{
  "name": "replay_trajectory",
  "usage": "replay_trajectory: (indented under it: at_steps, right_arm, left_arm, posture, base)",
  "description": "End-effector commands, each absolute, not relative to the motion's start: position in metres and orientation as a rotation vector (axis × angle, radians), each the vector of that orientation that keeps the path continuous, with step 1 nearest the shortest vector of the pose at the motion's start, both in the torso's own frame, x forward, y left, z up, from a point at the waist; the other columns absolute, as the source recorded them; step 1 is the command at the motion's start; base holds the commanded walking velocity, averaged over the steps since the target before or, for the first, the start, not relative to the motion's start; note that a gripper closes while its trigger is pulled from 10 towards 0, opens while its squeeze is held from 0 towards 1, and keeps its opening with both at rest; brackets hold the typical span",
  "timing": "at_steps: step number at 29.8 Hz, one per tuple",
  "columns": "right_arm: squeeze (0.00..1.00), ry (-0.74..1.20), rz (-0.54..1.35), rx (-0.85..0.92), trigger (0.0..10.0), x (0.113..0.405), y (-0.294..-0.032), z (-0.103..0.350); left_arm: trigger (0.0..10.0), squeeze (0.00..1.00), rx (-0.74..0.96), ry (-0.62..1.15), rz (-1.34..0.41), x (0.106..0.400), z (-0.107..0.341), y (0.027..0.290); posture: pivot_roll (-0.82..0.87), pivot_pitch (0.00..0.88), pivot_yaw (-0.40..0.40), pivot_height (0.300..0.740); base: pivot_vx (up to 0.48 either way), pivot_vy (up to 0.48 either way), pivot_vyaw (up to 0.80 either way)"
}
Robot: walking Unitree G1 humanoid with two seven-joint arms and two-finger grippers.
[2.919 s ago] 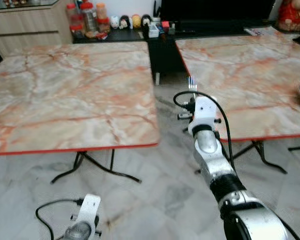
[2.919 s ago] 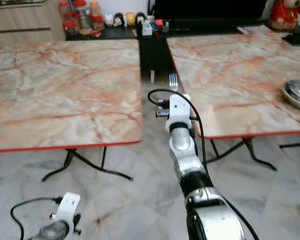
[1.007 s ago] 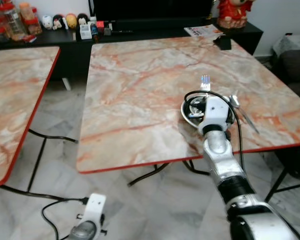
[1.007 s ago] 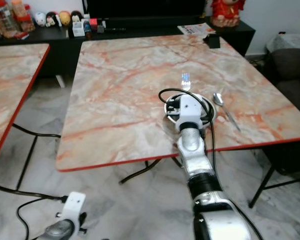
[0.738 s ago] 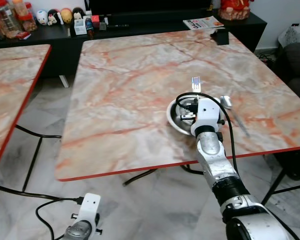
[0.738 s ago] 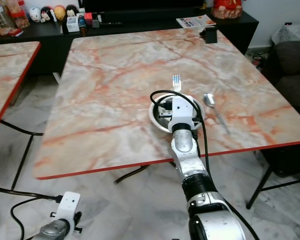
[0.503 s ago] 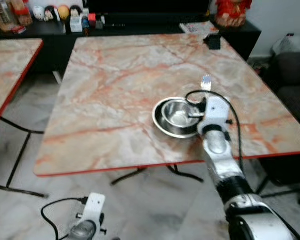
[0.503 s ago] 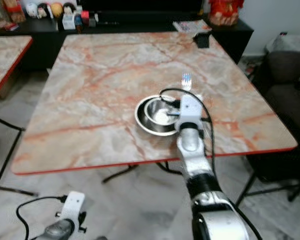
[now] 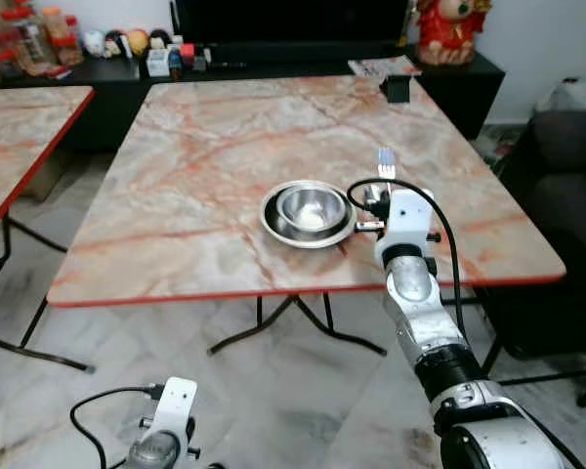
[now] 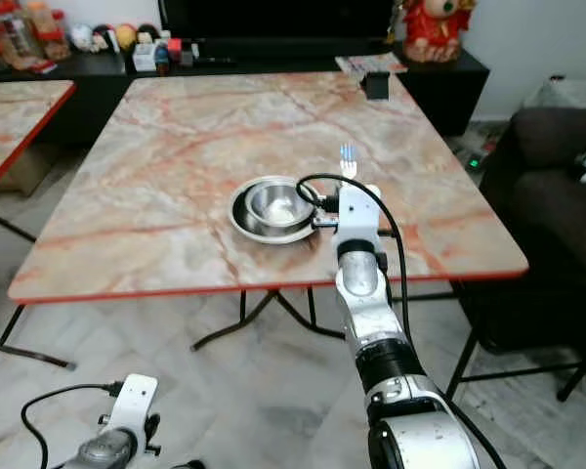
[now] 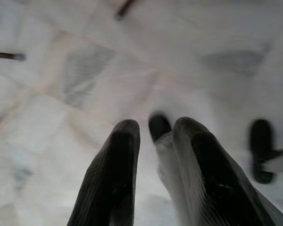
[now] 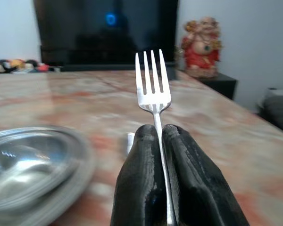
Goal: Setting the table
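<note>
My right gripper (image 9: pixel 385 191) is shut on the handle of a silver fork (image 12: pixel 153 84), which is held about level with its tines forward. It hovers over the near right part of the marble table (image 9: pixel 176 244), just right of a steel bowl (image 9: pixel 311 205). The bowl sits in a steel plate (image 9: pixel 273 223). A small pale object (image 12: pixel 130 141) lies on the table past the fingers, too blurred to name. My left gripper (image 11: pixel 153 127) hangs low over the tiled floor, with a narrow gap between its fingers and nothing held.
A second marble table (image 9: pixel 20 127) stands at the left. A black TV console (image 9: pixel 273 61) with jars and small toys runs along the back, with a red figurine (image 9: pixel 445 29) on it. A dark sofa (image 9: pixel 566 166) is at the right. A small black box (image 9: pixel 397 88) sits at the table's far edge.
The camera has swung right from the first table to this one and moved closer. The bowl now lies left of my right gripper, which still holds the fork about level.
</note>
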State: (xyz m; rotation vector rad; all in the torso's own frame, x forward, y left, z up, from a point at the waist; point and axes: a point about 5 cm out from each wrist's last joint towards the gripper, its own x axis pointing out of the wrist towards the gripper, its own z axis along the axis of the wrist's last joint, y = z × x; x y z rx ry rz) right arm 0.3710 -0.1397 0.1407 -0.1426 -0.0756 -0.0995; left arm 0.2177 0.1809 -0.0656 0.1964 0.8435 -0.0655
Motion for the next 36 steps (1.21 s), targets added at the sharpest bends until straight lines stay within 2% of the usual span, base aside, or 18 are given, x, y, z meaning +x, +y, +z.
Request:
replay_trajectory:
  at_steps: [1,3,18,36]
  right_arm:
    - [0.00,-0.092,-0.090,-0.129,10.0,0.373,-0.135,0.147]
    - [0.00,-0.090,-0.092,-0.126,10.0,0.373,-0.135,0.147]
    - [0.00,-0.072,-0.077,-0.117,10.0,0.368,-0.131,0.140]
    - [0.00,-0.078,-0.036,-0.118,10.0,0.364,-0.123,0.138]
  left_arm:
    - [10.0,0.00,0.213,0.849,-0.052,0.217,-0.065,0.188]
    - [10.0,0.00,0.213,0.849,-0.050,0.217,-0.065,0.188]
    - [10.0,0.00,0.177,0.832,-0.011,0.220,-0.063,0.190]
    - [10.0,0.00,0.189,0.832,-0.003,0.221,-0.062,0.194]
  posture:
    - [0.00,0.117,0.011,0.740]
    - [0.00,0.117,0.010,0.740]
    - [0.00,0.123,0.004,0.740]
    - [0.00,0.119,0.013,0.740]
  base:
    - [0.000,-0.431,0.00]
    - [0.000,-0.428,0.00]
    - [0.000,0.000,0.00]
    - [0.369,0.000,0.00]
